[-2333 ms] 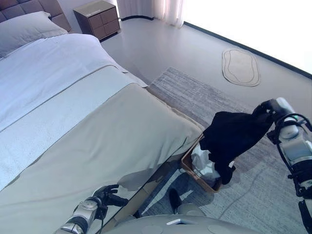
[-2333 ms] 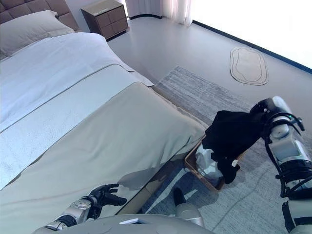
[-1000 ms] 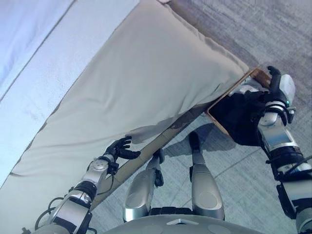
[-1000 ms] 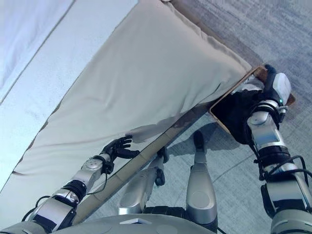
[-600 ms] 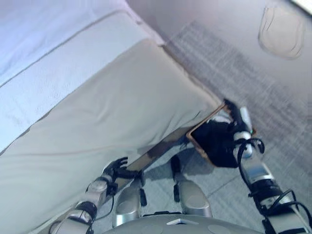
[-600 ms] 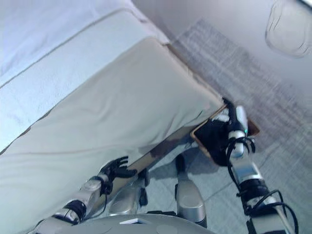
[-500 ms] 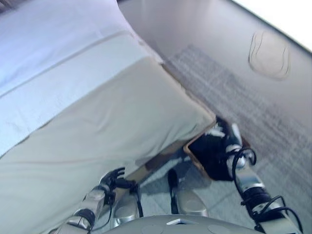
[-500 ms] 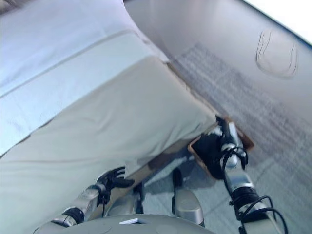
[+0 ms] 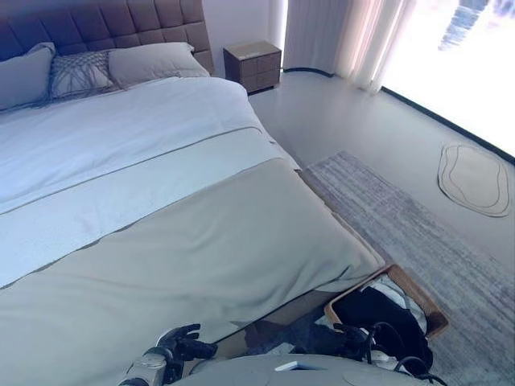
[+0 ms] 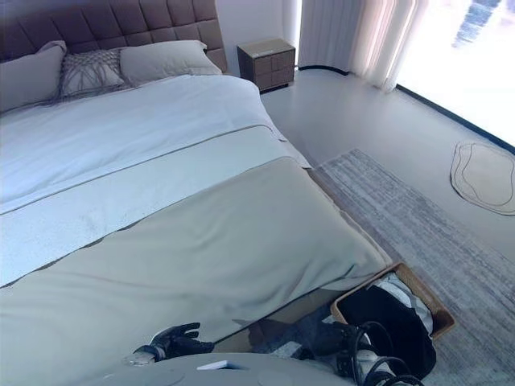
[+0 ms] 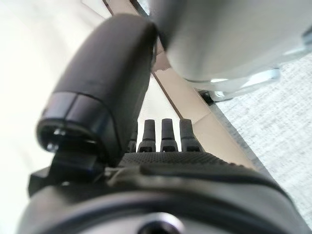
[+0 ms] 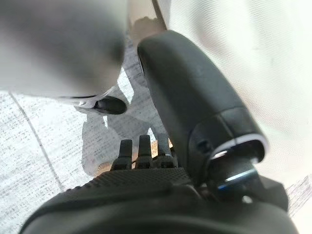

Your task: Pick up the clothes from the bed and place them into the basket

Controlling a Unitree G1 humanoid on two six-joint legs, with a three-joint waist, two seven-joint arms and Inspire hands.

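Beside bed foot, on floor: brown rectangular basket (image 9: 414,291) holds black garment (image 9: 386,315), so load judged delivered. Wide bed with beige cover (image 9: 201,241) shows no clothes. Left hand (image 9: 183,343) low at bed edge, fingers relaxed, empty. Right hand (image 12: 141,151) fingers straight, empty.

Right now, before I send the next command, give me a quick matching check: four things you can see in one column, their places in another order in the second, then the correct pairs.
Things
1. black garment
2. basket
3. nightstand
4. left hand

Places
A. beside the headboard, on the floor near the curtain
B. inside the basket
C. at the near edge of the bed, holding nothing
D. on the rug at the foot corner of the bed

Pairs: 1-B, 2-D, 3-A, 4-C
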